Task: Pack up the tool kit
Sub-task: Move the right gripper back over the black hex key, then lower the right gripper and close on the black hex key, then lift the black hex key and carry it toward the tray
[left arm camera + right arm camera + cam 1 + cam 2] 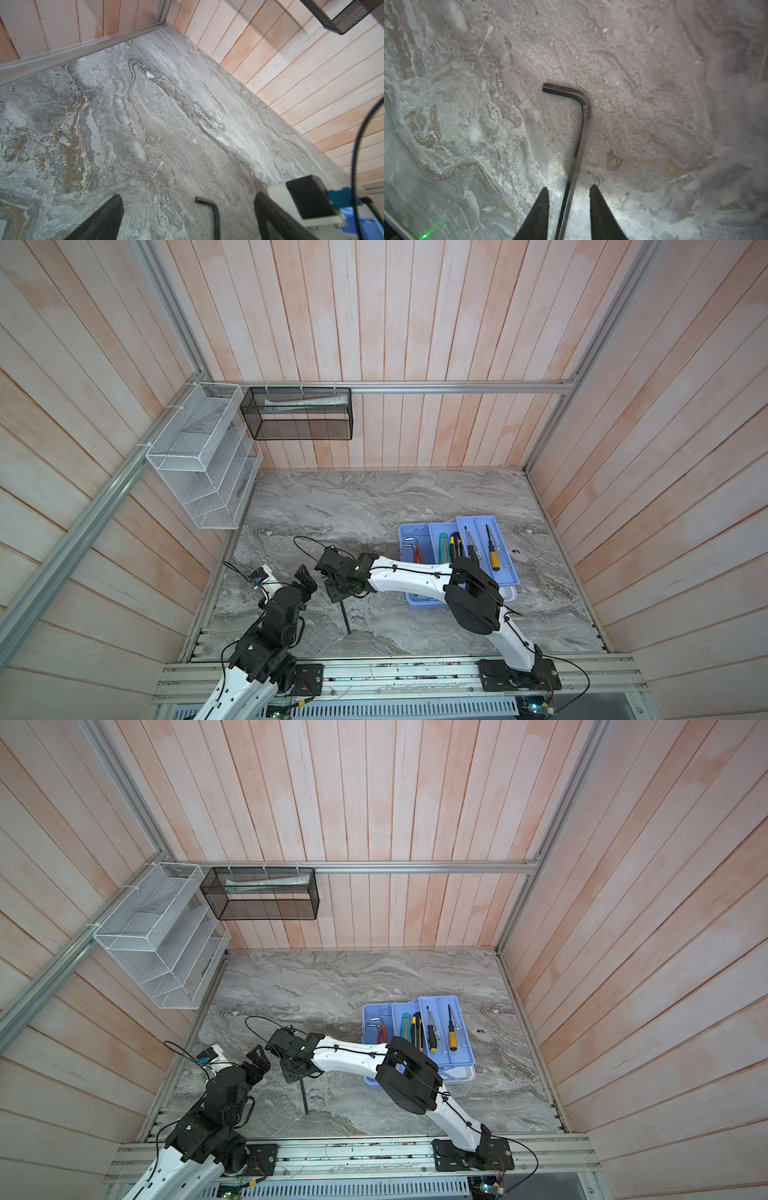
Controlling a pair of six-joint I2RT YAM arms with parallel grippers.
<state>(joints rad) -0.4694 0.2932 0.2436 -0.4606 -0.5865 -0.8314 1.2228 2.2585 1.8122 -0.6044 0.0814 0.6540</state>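
Two dark fingers of the right gripper (569, 187) stand apart, one on each side of the long arm of the key (580, 133). There is a gap to the metal on both sides, so nothing is grasped yet. To do this pick well, we think the jaws should go down almost to the table (654, 104), stay centred on the shaft and close across it, because such a thin bar lying flat can slip out. The left gripper (188, 195) is wide open and empty, near the key. The kit (509, 572) lies open on the table, apart from the key and to its right in both top views. Its light blue trays carry screwdrivers (494, 561) and knives (444, 551), and other keys (410, 542) lie in the base.
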